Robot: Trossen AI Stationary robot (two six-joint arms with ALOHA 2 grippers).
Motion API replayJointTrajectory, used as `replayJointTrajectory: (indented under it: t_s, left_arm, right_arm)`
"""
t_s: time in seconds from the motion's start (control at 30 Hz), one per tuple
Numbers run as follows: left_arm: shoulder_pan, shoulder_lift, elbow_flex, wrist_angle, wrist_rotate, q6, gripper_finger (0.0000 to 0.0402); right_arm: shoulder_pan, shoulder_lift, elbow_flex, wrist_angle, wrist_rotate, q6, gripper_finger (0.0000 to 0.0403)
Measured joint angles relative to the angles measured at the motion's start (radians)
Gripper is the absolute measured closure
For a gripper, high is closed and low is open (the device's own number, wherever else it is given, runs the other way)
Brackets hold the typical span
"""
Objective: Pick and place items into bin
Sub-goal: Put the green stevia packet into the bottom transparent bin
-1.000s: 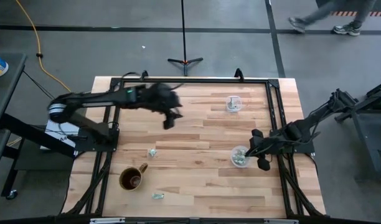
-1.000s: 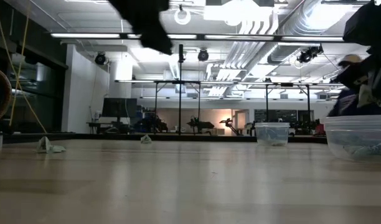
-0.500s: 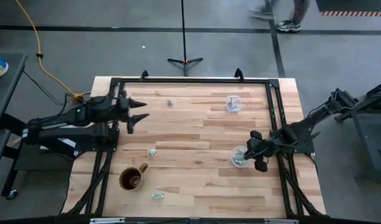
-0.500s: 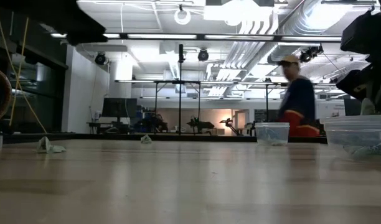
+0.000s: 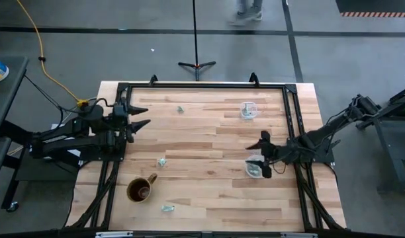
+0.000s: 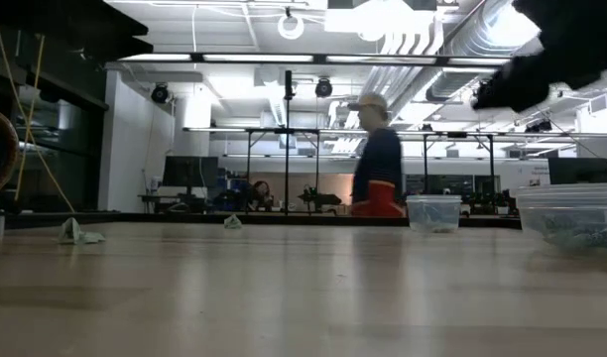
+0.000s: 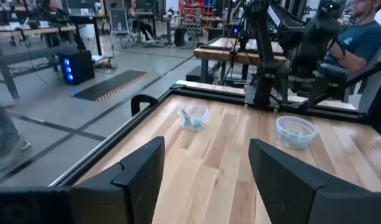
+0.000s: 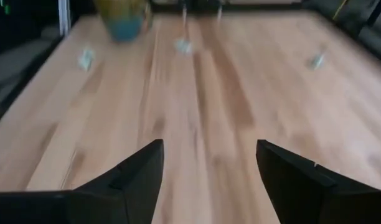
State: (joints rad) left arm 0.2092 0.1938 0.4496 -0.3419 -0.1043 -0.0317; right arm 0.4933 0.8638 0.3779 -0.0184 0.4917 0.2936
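The items lie partly sorted and partly loose. Two clear bins stand on the table's right half: the nearer bin (image 5: 255, 166), just beside the right gripper (image 5: 265, 153), holds a small heap of pale green-silver bits, and the far bin (image 5: 248, 110) near the back edge also has a few inside. Three bits remain out on the wood: one item (image 5: 180, 110) near the back rail, another item (image 5: 161, 161) just behind the brown mug (image 5: 141, 189), and a third item (image 5: 167, 208) close to the front edge, beside the mug.

The right gripper hovers over the wood at the nearer bin, its fingers (image 8: 125, 180) spread apart and holding nothing; its wrist view looks across the table toward the mug and the loose bits. The left gripper (image 5: 137, 118) sits at the table's left rail, fingers (image 7: 139, 174) likewise apart and empty.

Judging by this, most of the work appears done, with three pieces left to pick up and drop in. All three lie on the left half, so the left arm seems better placed for them.
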Motion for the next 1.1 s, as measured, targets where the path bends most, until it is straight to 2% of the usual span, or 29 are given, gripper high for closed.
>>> replayJointTrajectory:
  t_s: [0.07, 0.23, 0.4, 0.57, 0.67, 0.93, 1.1]
  left_arm:
    - [0.0, 0.006, 0.0, 0.0, 0.008, -0.007, 0.0133]
    - [0.0, 0.029, 0.0, 0.011, 0.023, -0.059, 0.0133]
    - [0.0, 0.14, -0.016, 0.019, 0.123, -0.122, 0.0133]
    - [-0.007, 0.354, -0.019, 0.062, 0.24, -0.222, 0.0133]
    - [-0.045, 0.494, -0.007, 0.02, 0.26, -0.274, 0.0133]
    - [-0.216, 0.824, 0.17, -0.164, 0.229, -0.474, 0.0133]
    - [-0.307, 1.021, 0.326, -0.417, 0.159, -0.598, 0.0133]
  right_arm:
    - [-0.039, 0.007, 0.0, 0.081, -0.011, -0.066, 0.0156]
    - [-0.178, 0.059, 0.0, 0.233, -0.148, -0.201, 0.0156]
    - [-0.286, 0.106, 0.0, 0.299, -0.215, -0.278, 0.0156]
    - [-0.344, 0.119, 0.0, 0.314, -0.277, -0.3, 0.0156]
    - [-0.364, 0.117, 0.0, 0.316, -0.295, -0.302, 0.0156]
    - [-0.383, 0.116, 0.0, 0.314, -0.302, -0.306, 0.0156]
    - [-0.383, 0.116, 0.0, 0.308, -0.305, -0.313, 0.0156]
